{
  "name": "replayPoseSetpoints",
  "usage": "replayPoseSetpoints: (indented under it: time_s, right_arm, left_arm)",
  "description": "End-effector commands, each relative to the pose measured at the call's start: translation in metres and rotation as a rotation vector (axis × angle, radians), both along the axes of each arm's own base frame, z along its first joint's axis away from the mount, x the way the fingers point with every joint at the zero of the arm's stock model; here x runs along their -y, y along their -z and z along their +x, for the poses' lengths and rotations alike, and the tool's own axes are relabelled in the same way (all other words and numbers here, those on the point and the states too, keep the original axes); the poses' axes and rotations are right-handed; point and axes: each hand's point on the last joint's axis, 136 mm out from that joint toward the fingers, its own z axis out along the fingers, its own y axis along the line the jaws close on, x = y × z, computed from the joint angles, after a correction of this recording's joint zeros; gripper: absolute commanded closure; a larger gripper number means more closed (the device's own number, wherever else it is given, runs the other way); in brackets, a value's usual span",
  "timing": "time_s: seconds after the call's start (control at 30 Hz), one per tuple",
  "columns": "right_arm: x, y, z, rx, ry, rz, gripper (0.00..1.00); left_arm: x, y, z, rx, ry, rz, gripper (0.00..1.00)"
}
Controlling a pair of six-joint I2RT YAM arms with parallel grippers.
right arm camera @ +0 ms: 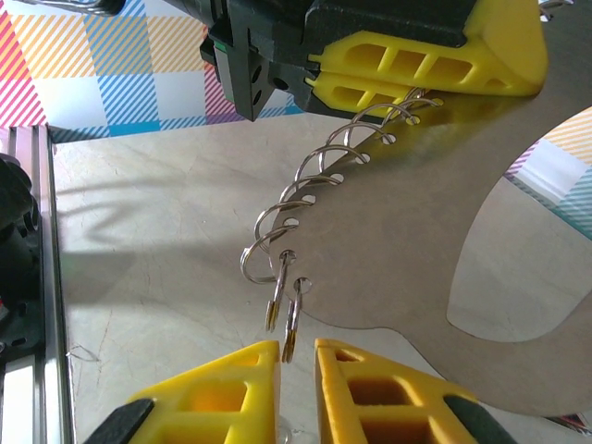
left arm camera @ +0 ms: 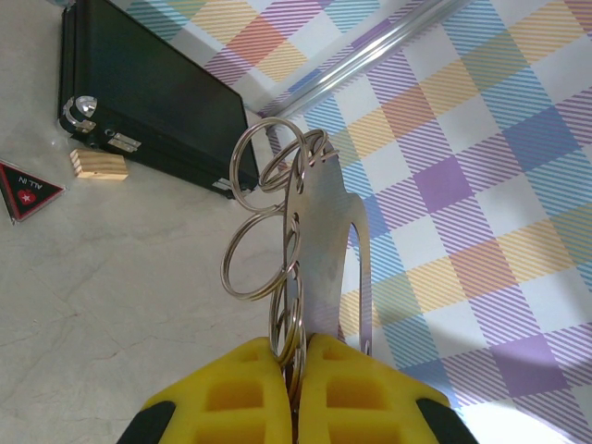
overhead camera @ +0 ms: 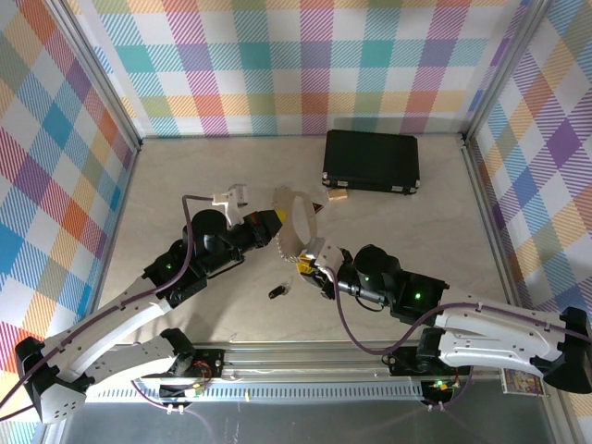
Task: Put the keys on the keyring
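Clamping the keyring [left arm camera: 324, 240] by its ringed edge: left hand [left arm camera: 294, 350], yellow fingers shut on the flat metal and a few of its rings, keyring raised off the counter [left arm camera: 111, 305]. Right hand [right arm camera: 296, 356] just below the keyring's row of rings, fingers a narrow gap apart, lower edge of one small ring [right arm camera: 289, 324] hanging into that gap, not pinched. Key [overhead camera: 280, 291] flat on counter between the arms, clear of both hands. Black case [overhead camera: 372, 160] at far side; tan block [left arm camera: 99, 165] and red-and-black tag [left arm camera: 26, 190] just in front of it.

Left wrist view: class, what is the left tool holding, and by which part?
The flat silver metal keyring plate, clamped at its ringed edge between the left tool's yellow fingers.
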Motion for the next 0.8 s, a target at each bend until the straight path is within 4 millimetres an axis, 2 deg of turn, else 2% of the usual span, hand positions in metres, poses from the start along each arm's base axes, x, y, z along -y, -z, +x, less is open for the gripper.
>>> replayPoseSetpoints:
  time_s: [0.0, 0.47, 0.77]
  right_arm:
    - [-0.005, -0.003, -0.001, 0.012, -0.016, 0.009, 0.82]
    - [-0.011, -0.010, 0.002, 0.024, -0.014, 0.033, 0.84]
    - [-0.001, -0.010, 0.008, 0.038, 0.041, 0.019, 0.94]
  left_arm:
    - [0.003, -0.017, -0.006, 0.043, 0.024, -0.053, 1.00]
    - [0.006, -0.010, -0.009, 0.034, 0.023, -0.074, 1.00]
    - [0.003, -0.008, -0.011, 0.033, 0.020, -0.062, 1.00]
